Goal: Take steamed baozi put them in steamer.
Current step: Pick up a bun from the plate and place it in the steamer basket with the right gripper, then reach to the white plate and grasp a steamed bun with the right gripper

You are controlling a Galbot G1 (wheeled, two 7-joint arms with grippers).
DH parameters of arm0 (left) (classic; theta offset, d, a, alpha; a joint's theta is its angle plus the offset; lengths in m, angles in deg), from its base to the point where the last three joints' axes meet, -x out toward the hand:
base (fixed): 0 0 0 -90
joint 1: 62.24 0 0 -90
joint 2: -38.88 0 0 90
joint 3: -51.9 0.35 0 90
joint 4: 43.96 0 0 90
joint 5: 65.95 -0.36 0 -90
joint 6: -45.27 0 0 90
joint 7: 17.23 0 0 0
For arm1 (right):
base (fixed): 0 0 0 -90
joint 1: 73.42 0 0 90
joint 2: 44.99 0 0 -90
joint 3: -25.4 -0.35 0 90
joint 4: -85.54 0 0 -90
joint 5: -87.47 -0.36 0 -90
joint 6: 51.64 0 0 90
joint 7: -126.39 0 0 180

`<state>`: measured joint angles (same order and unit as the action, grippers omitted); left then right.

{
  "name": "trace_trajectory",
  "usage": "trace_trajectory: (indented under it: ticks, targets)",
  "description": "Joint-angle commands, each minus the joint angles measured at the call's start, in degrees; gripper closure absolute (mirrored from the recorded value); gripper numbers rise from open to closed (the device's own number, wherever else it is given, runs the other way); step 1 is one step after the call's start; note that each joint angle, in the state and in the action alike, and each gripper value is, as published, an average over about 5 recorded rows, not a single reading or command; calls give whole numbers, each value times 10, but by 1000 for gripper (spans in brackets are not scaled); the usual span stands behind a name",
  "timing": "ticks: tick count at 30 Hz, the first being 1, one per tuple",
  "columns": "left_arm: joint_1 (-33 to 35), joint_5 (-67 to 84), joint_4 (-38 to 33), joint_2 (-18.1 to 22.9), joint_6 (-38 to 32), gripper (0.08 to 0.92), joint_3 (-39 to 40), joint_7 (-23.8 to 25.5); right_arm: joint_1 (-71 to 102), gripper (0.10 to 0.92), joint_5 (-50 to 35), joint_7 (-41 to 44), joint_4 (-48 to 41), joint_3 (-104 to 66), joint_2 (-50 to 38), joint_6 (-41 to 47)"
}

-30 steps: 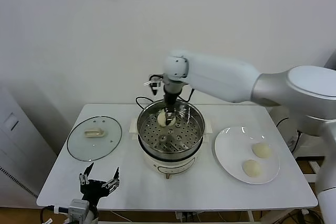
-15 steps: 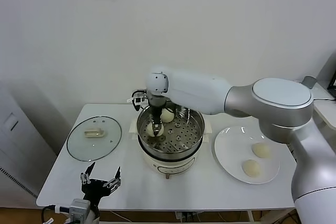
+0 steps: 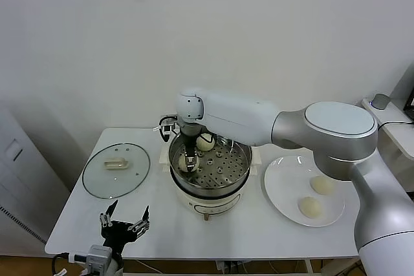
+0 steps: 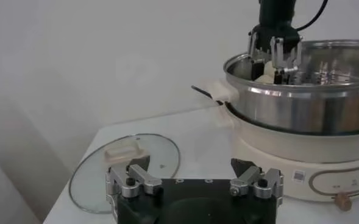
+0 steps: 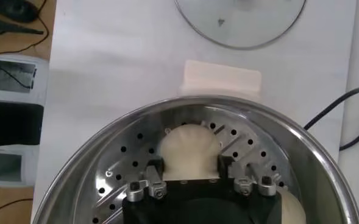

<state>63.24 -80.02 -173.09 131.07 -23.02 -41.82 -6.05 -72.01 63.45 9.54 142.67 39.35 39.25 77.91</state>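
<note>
The steamer (image 3: 240,170) stands mid-table. My right gripper (image 3: 189,161) is down inside its basket at the left side, opening around a steamed baozi (image 3: 185,160). In the right wrist view this baozi (image 5: 189,150) sits between the fingers (image 5: 155,165) on the perforated floor. A second baozi (image 3: 206,141) lies at the back of the basket. Two more baozi (image 3: 321,185) (image 3: 310,207) lie on the white plate (image 3: 284,182) at the right. My left gripper (image 3: 123,223) is open and empty, parked low at the table's front left; it also shows in the left wrist view (image 4: 191,173).
A round glass lid (image 3: 116,169) lies flat on the table left of the steamer, also in the left wrist view (image 4: 124,173). A black cord (image 3: 173,123) runs behind the steamer. The wall stands close behind the table.
My right gripper has moved from the back of the steamer to the left side of the basket and lower, with the baozi in it. The left arm has not moved.
</note>
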Motion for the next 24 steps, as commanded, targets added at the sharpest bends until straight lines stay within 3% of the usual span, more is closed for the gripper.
trace_trajectory:
  ticks: [1,6,14,24]
  targets:
    - [1,-4,-1,27,0,177,3,0,-27,272,1,2,48,-6,-51,1]
    - [1,-8,-2,28,1,177,6,1,-88,206,-6,20,125,-6,-146,-6]
    - [3,22,-8,26,5,177,1,8,-214,203,-5,73,247,28,-372,-65]
    - [14,40,-11,27,5,177,-4,17,-160,203,107,120,315,20,-583,-166]
